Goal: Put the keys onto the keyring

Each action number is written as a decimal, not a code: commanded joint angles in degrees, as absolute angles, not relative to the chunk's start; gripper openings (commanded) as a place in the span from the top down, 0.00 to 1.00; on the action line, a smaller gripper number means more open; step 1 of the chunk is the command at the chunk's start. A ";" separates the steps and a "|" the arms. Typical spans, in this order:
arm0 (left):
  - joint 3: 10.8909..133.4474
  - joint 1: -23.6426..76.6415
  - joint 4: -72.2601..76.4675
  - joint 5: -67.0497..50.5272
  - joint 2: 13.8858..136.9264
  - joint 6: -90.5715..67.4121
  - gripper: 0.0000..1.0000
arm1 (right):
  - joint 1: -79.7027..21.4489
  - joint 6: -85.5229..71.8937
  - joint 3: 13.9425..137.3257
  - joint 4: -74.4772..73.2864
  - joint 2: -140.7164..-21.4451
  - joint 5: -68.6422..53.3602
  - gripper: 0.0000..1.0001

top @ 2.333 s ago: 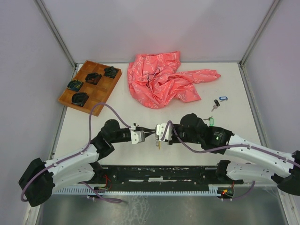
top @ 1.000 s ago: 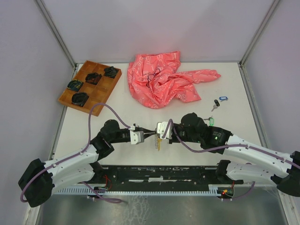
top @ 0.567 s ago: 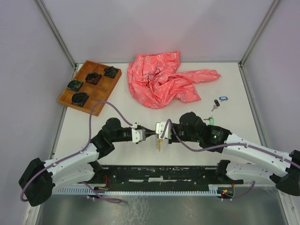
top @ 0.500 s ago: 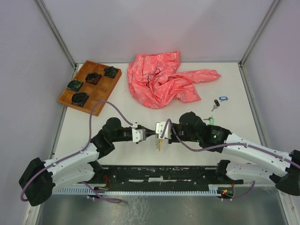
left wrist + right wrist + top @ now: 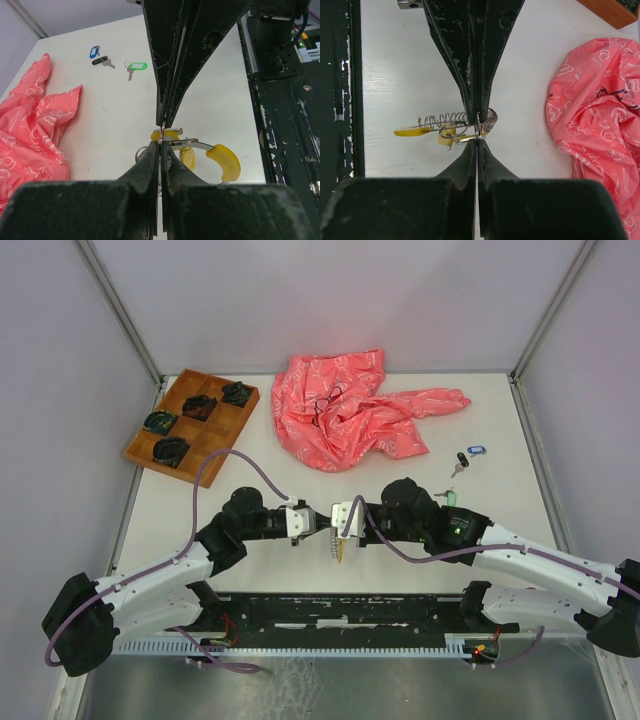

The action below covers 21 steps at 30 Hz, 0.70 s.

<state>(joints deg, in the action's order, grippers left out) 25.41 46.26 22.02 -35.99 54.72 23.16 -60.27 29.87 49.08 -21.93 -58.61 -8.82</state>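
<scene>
Near the table's front centre we see the left gripper (image 5: 160,146) and right gripper (image 5: 477,142) pinched shut, tip to tip, on the keyring (image 5: 445,120), yellow-tagged keys (image 5: 222,159) hanging from it.

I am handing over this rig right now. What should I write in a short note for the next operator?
Grippers: left gripper and right gripper are both shut, tip to tip, pinching the keyring above the table.
Things: the yellow key hangs at the keyring. The green key, black key and blue key lie loose on the right side.
Done: unclear whether the yellow key is fully threaded.
Left: fetch and thread the other three keys.
</scene>
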 commanded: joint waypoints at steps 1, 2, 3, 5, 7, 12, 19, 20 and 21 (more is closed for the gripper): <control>28.25 46.41 21.97 -34.10 54.76 19.15 0.97 | -60.58 31.46 51.87 -18.54 -57.57 -9.60 0.99; 28.40 46.43 21.97 -33.77 54.69 18.50 0.97 | -60.58 31.61 51.92 -18.54 -57.61 -9.98 0.99; 28.52 46.46 22.04 -33.19 54.55 17.35 0.97 | -60.64 31.86 51.87 -18.80 -57.76 -10.23 0.99; 28.79 46.44 22.47 -31.92 54.18 15.15 0.97 | -60.63 32.35 51.86 -19.34 -58.08 -10.52 0.99; 28.92 46.45 23.08 -29.95 53.97 12.50 0.97 | -60.67 32.70 51.50 -19.47 -58.06 -10.54 0.99; 29.48 46.42 21.00 -26.62 53.86 8.80 0.97 | -60.80 34.56 49.68 -19.11 -56.60 -9.78 0.99; 25.74 46.46 29.48 -27.42 51.33 1.38 0.97 | -60.74 33.44 48.76 -18.45 -56.89 -6.11 0.99; 25.14 46.43 30.59 -27.58 51.02 0.80 0.97 | -60.80 32.81 48.24 -17.61 -56.65 -5.77 0.99; 24.62 46.42 31.72 -27.55 50.76 0.17 0.97 | -60.77 32.13 47.57 -16.71 -56.28 -5.50 0.99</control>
